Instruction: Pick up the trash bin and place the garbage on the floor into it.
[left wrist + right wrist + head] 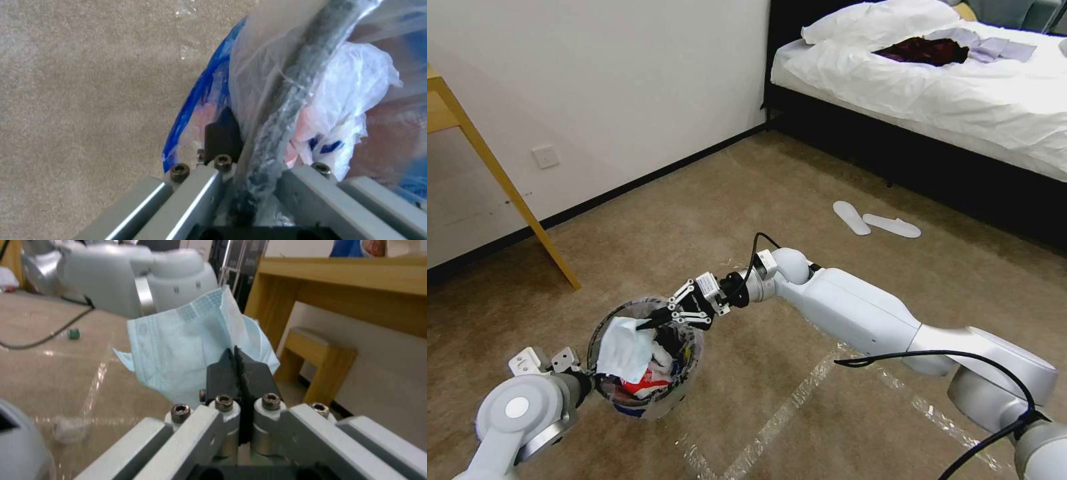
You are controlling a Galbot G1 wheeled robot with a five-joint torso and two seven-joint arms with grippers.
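Our left gripper (249, 160) pinches the small round liner-covered trash bin's (644, 393) rim, holding it off the carpet; our right gripper (650, 323) pinches a pale-blue face mask (624, 347) above it. Next, we judge, comes release.

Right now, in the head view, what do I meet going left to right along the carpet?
Yellow table leg → left gripper → trash bin → face mask → right gripper → white slippers.

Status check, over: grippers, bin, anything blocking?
Left gripper clamped on trash bin rim. Right gripper pinching pale blue face mask over bin. Nothing blocking.
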